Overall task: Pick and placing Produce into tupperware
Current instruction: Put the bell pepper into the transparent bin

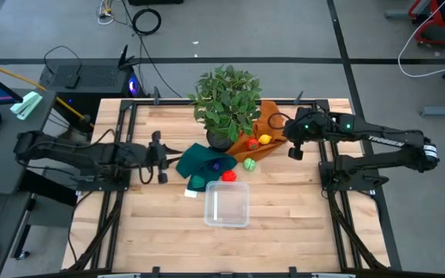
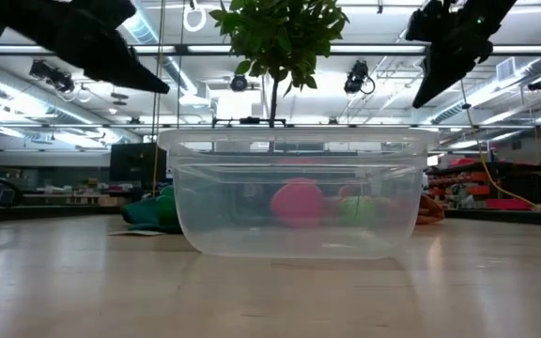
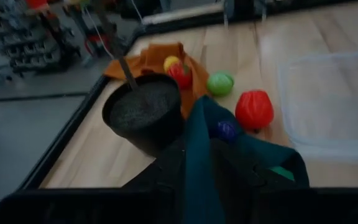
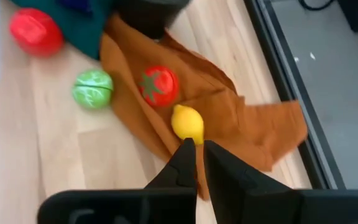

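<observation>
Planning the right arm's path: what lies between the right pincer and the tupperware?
In the high view, between the right pincer and the tupperware lie the orange cloth's edge, a green ball and a red piece.

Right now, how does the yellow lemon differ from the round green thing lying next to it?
The lemon is yellow and oval with a pointed tip; the green piece is rounder and ridged like a cabbage. The lemon lies on the orange cloth, while the green piece sits on the bare wooden table. The right gripper hangs high up, to the right of the lemon; a red piece and the cloth's edge are near the green piece. Both are small toy produce, still outside the tupperware.
</observation>
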